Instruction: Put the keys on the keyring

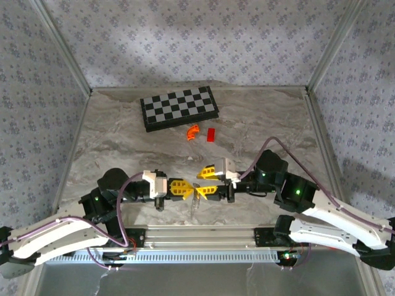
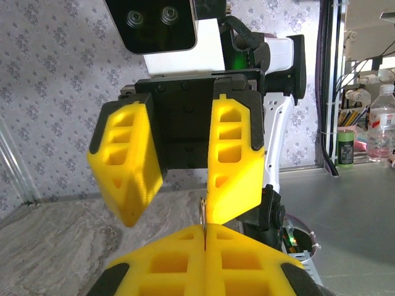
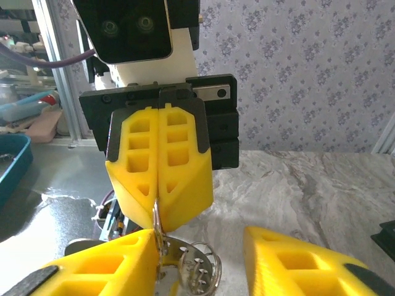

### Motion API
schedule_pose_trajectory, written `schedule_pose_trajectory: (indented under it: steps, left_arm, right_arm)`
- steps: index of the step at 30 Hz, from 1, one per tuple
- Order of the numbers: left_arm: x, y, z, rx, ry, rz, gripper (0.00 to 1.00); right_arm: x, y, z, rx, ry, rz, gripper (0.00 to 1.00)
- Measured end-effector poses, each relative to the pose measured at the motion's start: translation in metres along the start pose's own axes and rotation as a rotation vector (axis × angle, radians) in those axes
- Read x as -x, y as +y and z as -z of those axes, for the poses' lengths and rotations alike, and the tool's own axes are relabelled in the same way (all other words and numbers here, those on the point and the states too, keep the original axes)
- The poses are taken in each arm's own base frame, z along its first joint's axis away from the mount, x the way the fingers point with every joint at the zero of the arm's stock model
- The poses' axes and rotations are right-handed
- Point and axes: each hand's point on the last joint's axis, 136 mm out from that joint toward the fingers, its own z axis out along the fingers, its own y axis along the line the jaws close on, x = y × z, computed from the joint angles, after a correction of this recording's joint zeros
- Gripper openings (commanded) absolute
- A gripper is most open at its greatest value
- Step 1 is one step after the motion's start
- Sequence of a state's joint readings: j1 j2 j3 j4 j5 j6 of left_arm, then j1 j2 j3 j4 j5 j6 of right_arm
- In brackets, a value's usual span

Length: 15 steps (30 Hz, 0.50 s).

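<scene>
Checkerboard [image 1: 179, 108] at the back — orange curved piece [image 1: 193, 132] beside red block [image 1: 211, 134].

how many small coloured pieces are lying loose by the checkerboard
2: an orange curved piece on the table just in front of the checkerboard, and a red block close beside it on the right. Nothing else seems hidden there.

White arms [image 1: 55, 231] with black joints, hollow-celled yellow jaws (green lights [image 1: 298, 192] glowing), lilac cables [image 1: 290, 151].
</scene>
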<state>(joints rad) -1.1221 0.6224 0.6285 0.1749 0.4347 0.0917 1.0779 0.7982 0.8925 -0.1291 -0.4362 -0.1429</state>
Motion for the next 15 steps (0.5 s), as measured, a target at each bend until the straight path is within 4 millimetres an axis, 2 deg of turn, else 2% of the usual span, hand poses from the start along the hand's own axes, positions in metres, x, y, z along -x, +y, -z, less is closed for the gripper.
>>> schedule_pose_trajectory:
  steps: [7,13,15]
  left_arm:
    - [-0.0007,0.0005,-0.0008,0.001,0.002,0.001,0.0]
    - [-0.0008,0.002,-0.0007,0.009,0.003,0.001,0.0]
    - [-0.0009,0.0027,-0.0007,0.013,0.003,0.001,0.0]
  right_arm:
    - [-0.0008,0.0023,-0.0001,0.019,-0.003,-0.007,0.21]
    - [-0.0015,0.0039,-0.0003,0.029,-0.001,-0.008,0.02]
    - [-0.0025,0.0034,-0.0002,0.028,0.002,-0.008,0.0]
